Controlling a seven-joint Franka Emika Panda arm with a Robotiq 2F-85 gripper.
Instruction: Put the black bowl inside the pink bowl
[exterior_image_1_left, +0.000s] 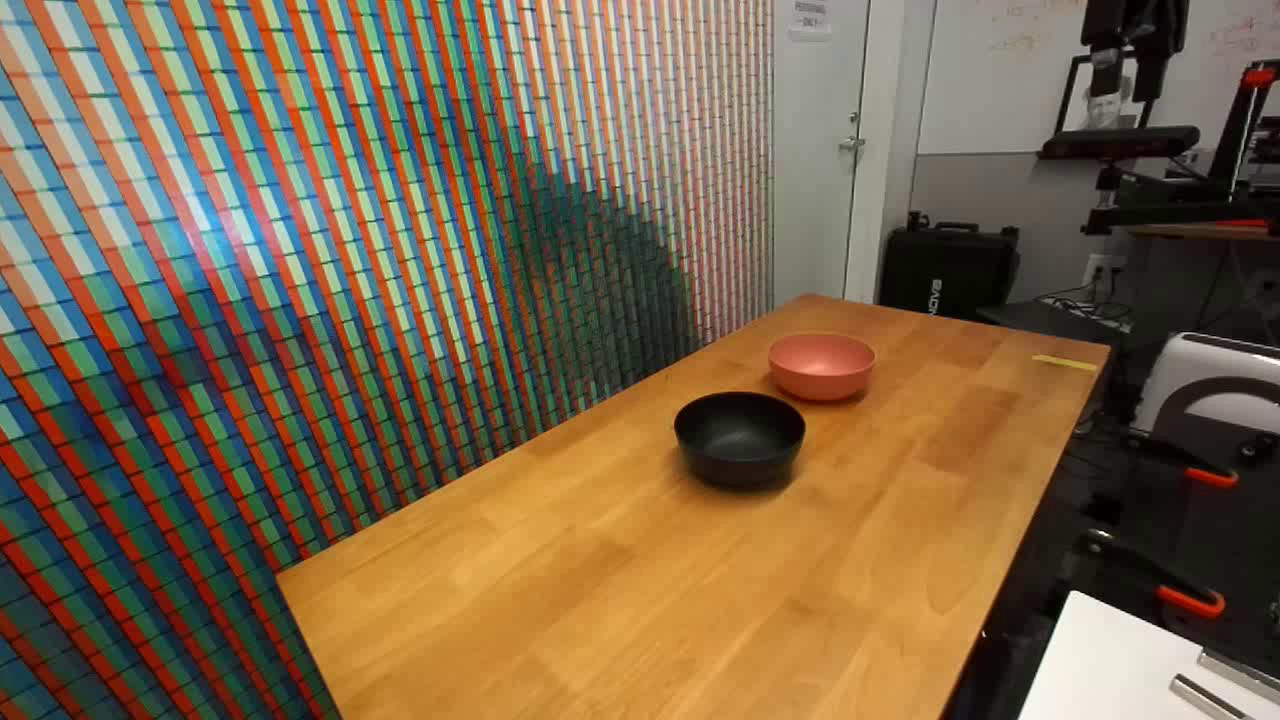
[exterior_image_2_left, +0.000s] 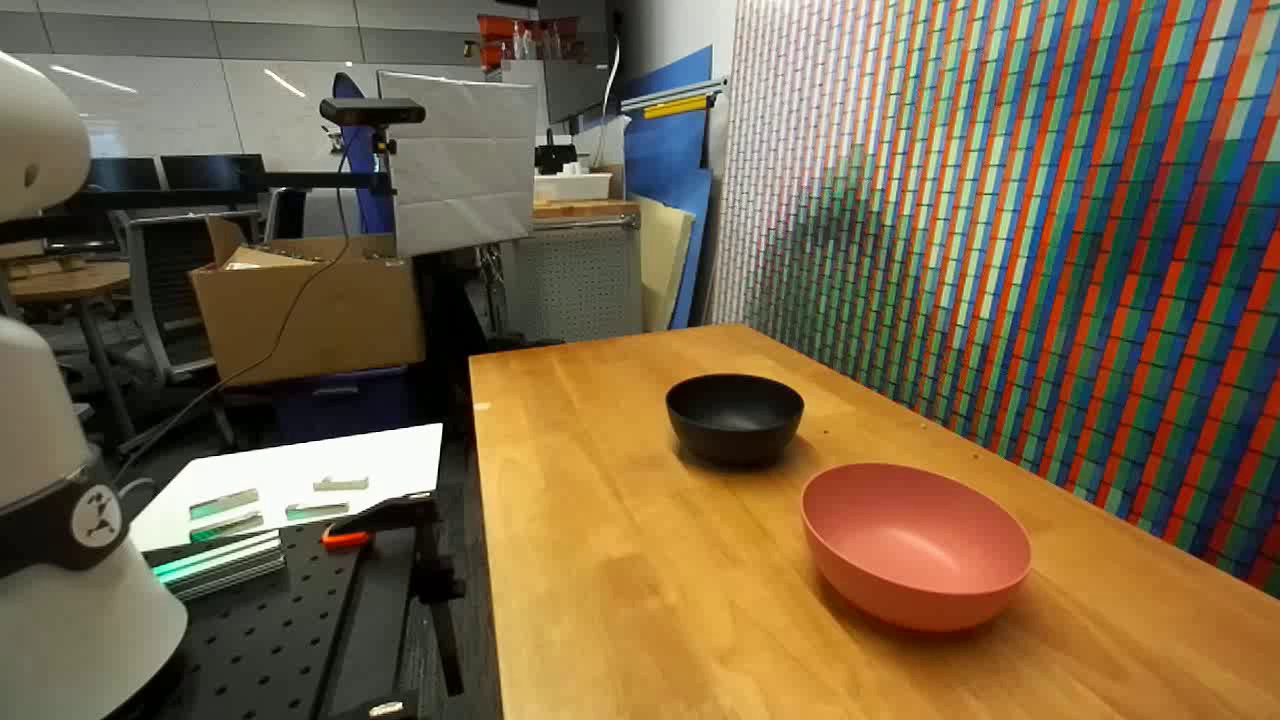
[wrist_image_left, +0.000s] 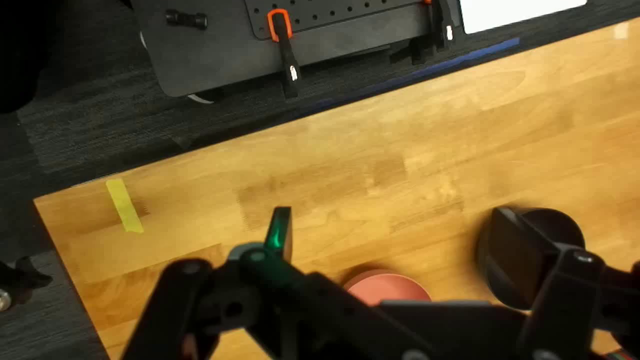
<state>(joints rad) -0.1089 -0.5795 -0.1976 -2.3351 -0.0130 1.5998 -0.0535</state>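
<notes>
The black bowl stands upright on the wooden table and shows in both exterior views (exterior_image_1_left: 740, 445) (exterior_image_2_left: 735, 425). The pink bowl stands upright close beside it, apart from it, and also shows in both exterior views (exterior_image_1_left: 822, 370) (exterior_image_2_left: 915, 550). Both bowls look empty. In the wrist view, my gripper (wrist_image_left: 393, 214) is open with nothing between its fingers, above the table. The pink bowl (wrist_image_left: 387, 287) lies below, partly hidden by the gripper body. The black bowl (wrist_image_left: 556, 222) is partly hidden behind the right-hand finger. The gripper is at the top right in the first exterior view and out of view in the second.
The wooden table (exterior_image_1_left: 600, 580) runs along a patterned, multicoloured wall (exterior_image_1_left: 400, 200). A strip of yellow tape (wrist_image_left: 125, 206) lies near a table corner. A black mounting bench (wrist_image_left: 225, 55) with orange-ended clamps (wrist_image_left: 279, 25) stands across a gap. The white arm base (exterior_image_2_left: 70, 600) shows at an edge.
</notes>
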